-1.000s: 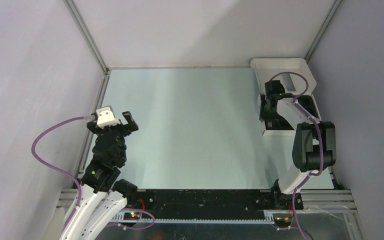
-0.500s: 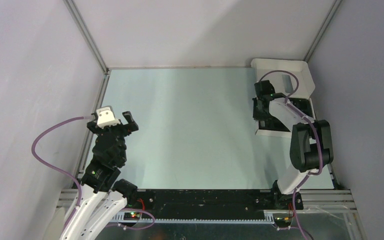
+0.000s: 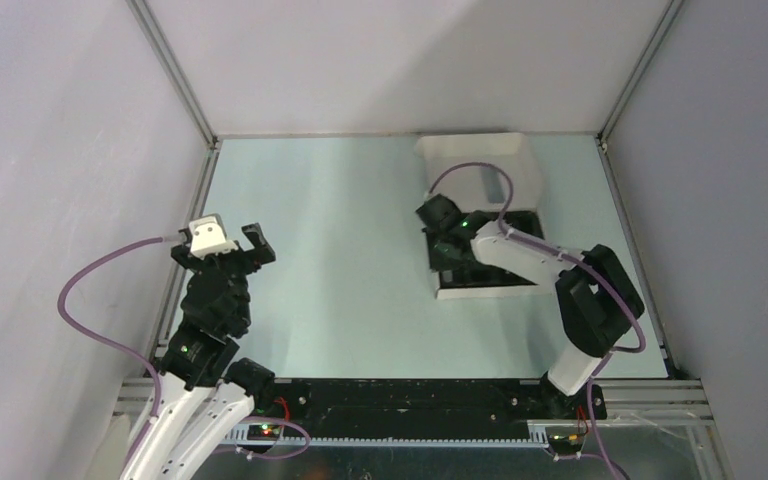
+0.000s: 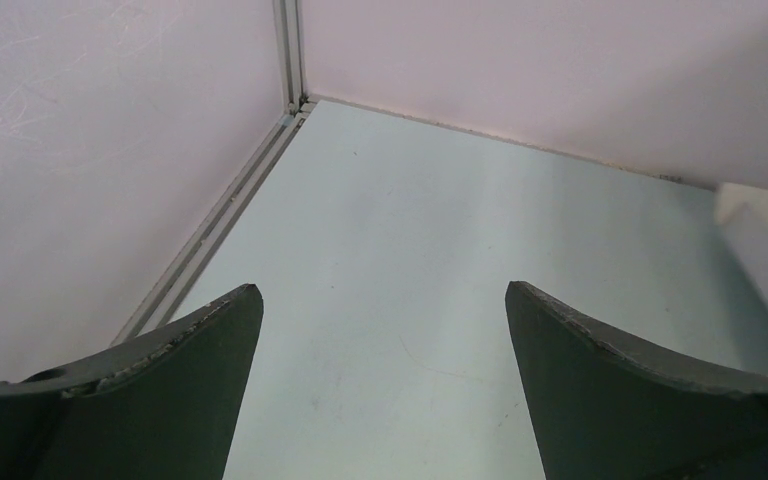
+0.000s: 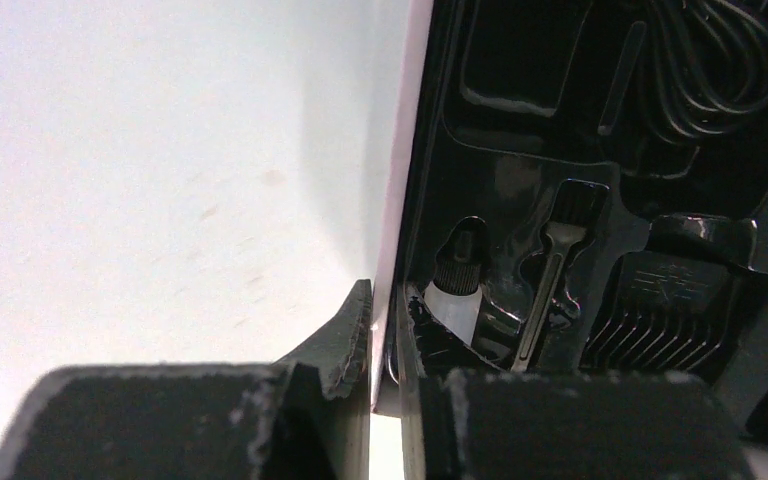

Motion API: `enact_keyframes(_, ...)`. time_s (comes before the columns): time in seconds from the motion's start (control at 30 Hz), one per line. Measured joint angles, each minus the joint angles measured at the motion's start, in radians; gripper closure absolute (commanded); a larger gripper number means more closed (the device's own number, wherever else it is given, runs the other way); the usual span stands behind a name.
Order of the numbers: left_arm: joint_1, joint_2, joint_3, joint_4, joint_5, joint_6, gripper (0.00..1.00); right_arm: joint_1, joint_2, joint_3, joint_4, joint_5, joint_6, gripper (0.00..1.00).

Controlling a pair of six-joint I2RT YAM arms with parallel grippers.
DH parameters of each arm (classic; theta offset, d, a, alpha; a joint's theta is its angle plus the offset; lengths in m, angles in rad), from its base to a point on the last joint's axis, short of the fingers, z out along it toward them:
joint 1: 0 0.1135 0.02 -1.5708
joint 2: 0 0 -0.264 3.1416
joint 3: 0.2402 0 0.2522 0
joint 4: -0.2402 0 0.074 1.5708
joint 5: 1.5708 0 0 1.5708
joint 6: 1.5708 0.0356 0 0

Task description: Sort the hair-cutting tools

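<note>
1. Right wrist view: The hair-cutting tools [image 5: 660,322] are lying in the moulded pockets of the black insert [image 5: 520,60] inside the white box [image 5: 401,150]. I am making out a comb attachment [image 5: 695,285], a thin brush [image 5: 558,262], a small bottle [image 5: 455,282] and a coiled cable [image 5: 720,70]. The right gripper [image 5: 385,325] is pinching the box's thin side wall. One finger is pressing on the table side and the other is sitting just inside the insert.

2. Top view: The white box [image 3: 480,293] is now sitting well in from the right wall, toward the middle of the table [image 3: 340,250]. A second ago it was lying hard against the right edge. The right gripper [image 3: 445,235] is dragging it leftward by that wall, and the open lid [image 3: 480,158] is travelling along at the back. I judge that this is bringing the tools within reach of both arms. From here they are too small to tell apart, but nothing is lying outside the box, so the sorting itself is not yet starting.

3. Left wrist view: The left gripper [image 4: 380,330] is hanging over bare table with its fingers [image 4: 190,380] spread wide, holding nothing. A white edge of the box [image 4: 760,240] is showing at the right side.
</note>
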Motion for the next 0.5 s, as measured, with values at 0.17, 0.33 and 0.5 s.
enact_keyframes(0.17, 0.000, -0.010, 0.000, -0.010, 0.003, -0.015, 0.02, 0.196, 0.046, 0.050, 0.016, -0.035, 0.125, 1.00)
enact_keyframes(0.33, 0.000, -0.016, 0.000, -0.034, 0.023, -0.034, 0.02, 0.346, 0.118, 0.142, 0.024, -0.042, 0.230, 1.00)
enact_keyframes(0.5, 0.000, -0.011, 0.011, -0.061, 0.055, -0.069, 0.02, 0.422, 0.191, 0.258, 0.021, -0.057, 0.271, 0.88)
